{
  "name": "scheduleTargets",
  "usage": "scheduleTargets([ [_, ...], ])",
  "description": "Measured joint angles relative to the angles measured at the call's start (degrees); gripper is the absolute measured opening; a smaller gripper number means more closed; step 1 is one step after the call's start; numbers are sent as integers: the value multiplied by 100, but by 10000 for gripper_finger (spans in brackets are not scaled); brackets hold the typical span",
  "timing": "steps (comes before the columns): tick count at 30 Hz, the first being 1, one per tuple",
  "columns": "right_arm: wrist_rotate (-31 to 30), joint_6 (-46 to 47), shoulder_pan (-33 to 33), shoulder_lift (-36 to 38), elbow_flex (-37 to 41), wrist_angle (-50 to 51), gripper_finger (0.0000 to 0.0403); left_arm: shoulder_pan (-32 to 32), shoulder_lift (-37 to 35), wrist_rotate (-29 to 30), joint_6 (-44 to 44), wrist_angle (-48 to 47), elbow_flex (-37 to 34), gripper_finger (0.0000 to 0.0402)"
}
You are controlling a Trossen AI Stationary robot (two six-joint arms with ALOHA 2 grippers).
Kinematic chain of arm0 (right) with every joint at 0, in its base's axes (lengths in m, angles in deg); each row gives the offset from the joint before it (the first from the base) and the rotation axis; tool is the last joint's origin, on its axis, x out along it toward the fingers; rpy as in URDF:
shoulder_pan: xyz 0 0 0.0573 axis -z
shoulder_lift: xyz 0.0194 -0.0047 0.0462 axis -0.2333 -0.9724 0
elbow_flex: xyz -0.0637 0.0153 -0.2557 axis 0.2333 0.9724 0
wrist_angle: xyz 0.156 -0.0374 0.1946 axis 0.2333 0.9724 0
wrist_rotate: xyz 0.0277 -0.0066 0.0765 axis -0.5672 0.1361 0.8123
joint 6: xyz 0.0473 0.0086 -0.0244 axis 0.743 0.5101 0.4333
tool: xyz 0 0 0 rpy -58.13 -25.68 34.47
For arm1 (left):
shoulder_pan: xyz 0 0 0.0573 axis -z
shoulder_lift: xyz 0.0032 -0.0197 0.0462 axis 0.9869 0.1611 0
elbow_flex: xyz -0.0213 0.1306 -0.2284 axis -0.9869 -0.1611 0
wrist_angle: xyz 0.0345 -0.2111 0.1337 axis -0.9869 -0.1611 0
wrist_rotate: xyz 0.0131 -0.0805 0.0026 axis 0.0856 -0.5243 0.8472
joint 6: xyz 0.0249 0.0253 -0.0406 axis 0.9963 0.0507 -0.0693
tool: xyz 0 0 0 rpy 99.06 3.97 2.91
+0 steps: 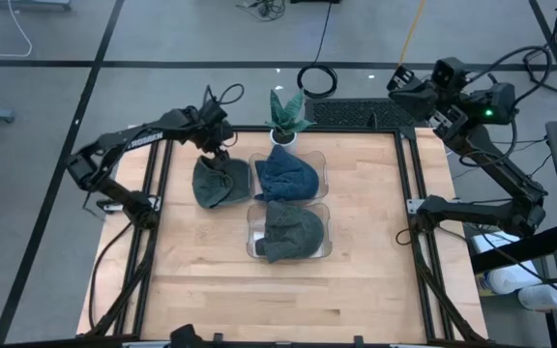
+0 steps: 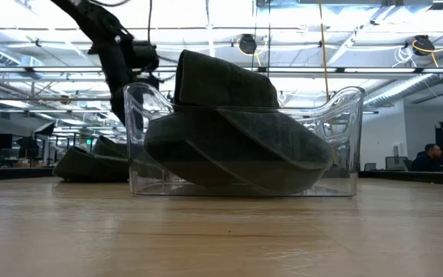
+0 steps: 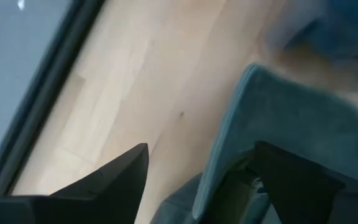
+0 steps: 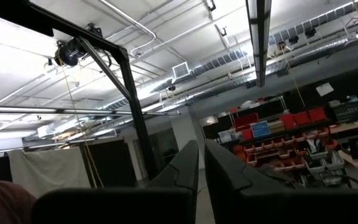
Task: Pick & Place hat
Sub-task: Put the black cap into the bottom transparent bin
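Left gripper (image 1: 217, 153) stands open over the dark green hat (image 1: 219, 182) on the table (image 1: 375, 271); right gripper (image 1: 401, 81) is closed, raised off-table.

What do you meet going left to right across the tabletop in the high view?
Left gripper over the grey-green hat lying on the wood → blue hat in a clear tray, with the dark grey hat in its own tray nearer the front → right gripper, parked at the far right corner.

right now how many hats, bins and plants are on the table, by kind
hats: 3 (green hat on the bare table, blue hat in the far bin, green hat in the near bin)
clear bins: 2 ()
potted plants: 1
total: 6
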Motion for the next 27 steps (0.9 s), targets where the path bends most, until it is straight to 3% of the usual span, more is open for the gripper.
scheduleTargets([
  [9,47,-1,0,-4,0,124,18,-14,679,363,341,-16,0,300],
  [18,290,-3,0,-4,0,123,18,-48,1102,105,329,-168,0,272],
  [22,288,-59,0,-4,0,121,18,-48,1108,34,325,-207,0,233],
  [27,287,-63,0,-4,0,121,18,-55,1106,100,322,-461,0,134],
])
